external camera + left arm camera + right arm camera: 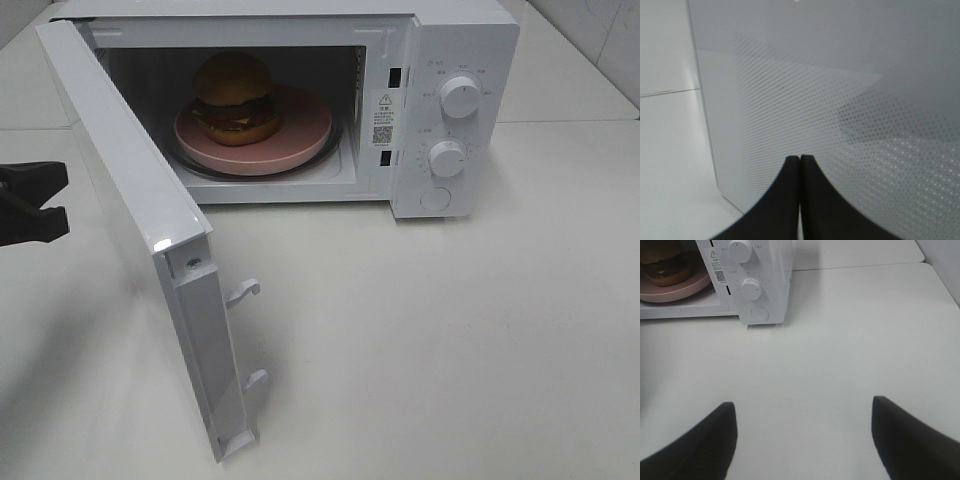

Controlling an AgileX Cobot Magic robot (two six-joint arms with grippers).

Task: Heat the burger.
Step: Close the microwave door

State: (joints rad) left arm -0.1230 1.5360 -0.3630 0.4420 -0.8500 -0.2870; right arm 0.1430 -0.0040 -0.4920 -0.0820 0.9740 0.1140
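The burger (235, 95), with a domed brown bun and dark patty, stands on a pink plate (300, 135) inside the white microwave (450, 60). The microwave door (130, 200) swings wide open toward the front left. My left gripper (55, 203) hovers at the left edge, just outside the door. In the left wrist view its fingers are shut together with nothing between them (800, 157), facing the door's dotted outer panel (840, 100). My right gripper (802, 407) is open and empty over the table in front of the microwave; the burger (662, 262) and plate (685, 290) show beyond it.
Two white knobs (459, 97) (447, 157) and a round button (436, 199) sit on the microwave's right panel. Latch hooks (245, 292) stick out from the door's free edge. White tabletop (450, 350) spreads in front and to the right.
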